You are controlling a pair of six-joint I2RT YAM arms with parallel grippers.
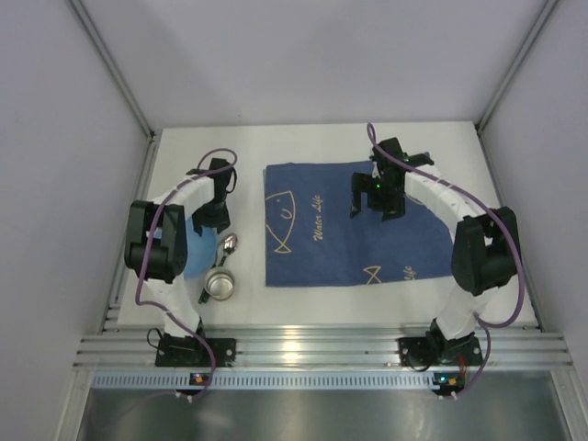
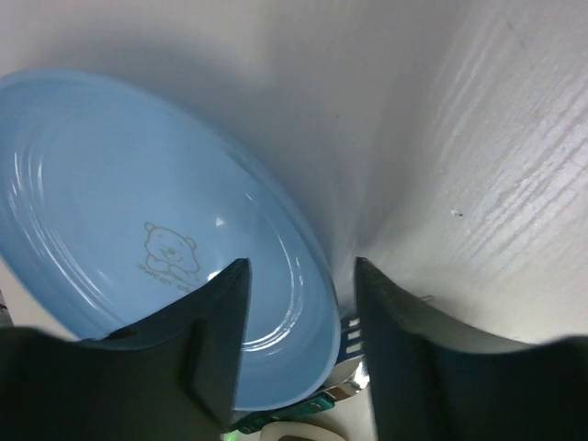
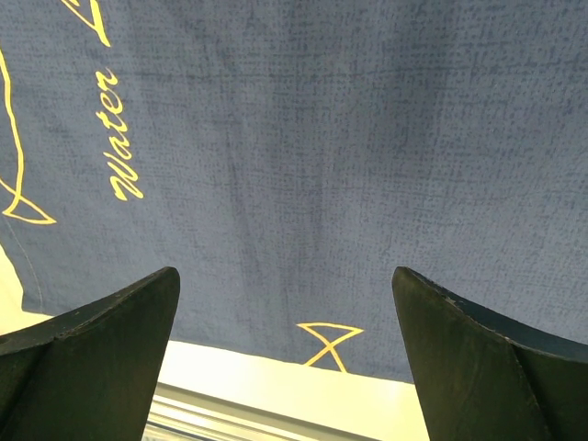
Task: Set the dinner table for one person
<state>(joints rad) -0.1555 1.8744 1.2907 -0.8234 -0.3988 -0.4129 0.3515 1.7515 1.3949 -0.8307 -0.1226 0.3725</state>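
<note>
Blue round plate [image 2: 119,184], nine o'clock of dark blue fish-print cloth [image 1: 322,248], unplaced; left gripper [image 2: 301,271] astride rim, unclosed; right gripper [image 3: 285,276] agape, empty.

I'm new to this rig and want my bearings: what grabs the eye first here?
The dark blue fish-print cloth spread at the centre, with the open right gripper hanging above it. On the left, a light blue plate sits beside a spoon and metal cup, the left gripper straddling its rim.
</note>
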